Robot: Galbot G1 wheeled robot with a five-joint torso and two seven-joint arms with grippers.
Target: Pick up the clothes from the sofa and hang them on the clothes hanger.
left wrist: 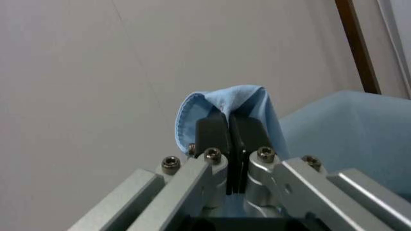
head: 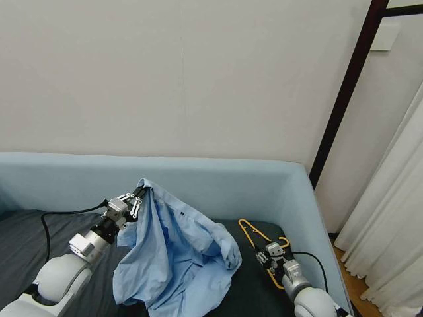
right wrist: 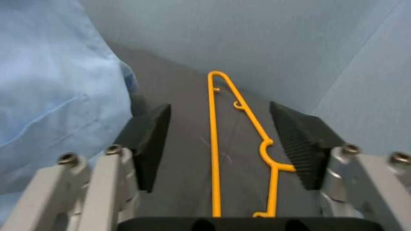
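Right pincer [right wrist: 222,118], fingers spread, is poised low over the yellow hanger [right wrist: 212,144], one finger on either side of it. The hanger lies flat on the dark seat of the sofa [head: 218,181], between the shirt and the right armrest. Left pincer [left wrist: 228,122], pressed together on a stitched edge of the light-blue shirt [head: 178,257], holds that edge above the seat; the rest drapes down in folds onto the cushion. Judged handling: the shirt is light and limp and will sag from any single hold, so the collar or a shoulder seam suits best. The hanger looks thin, stiff and light, lying close to the seat; its neck below the hook offers the surest grip.
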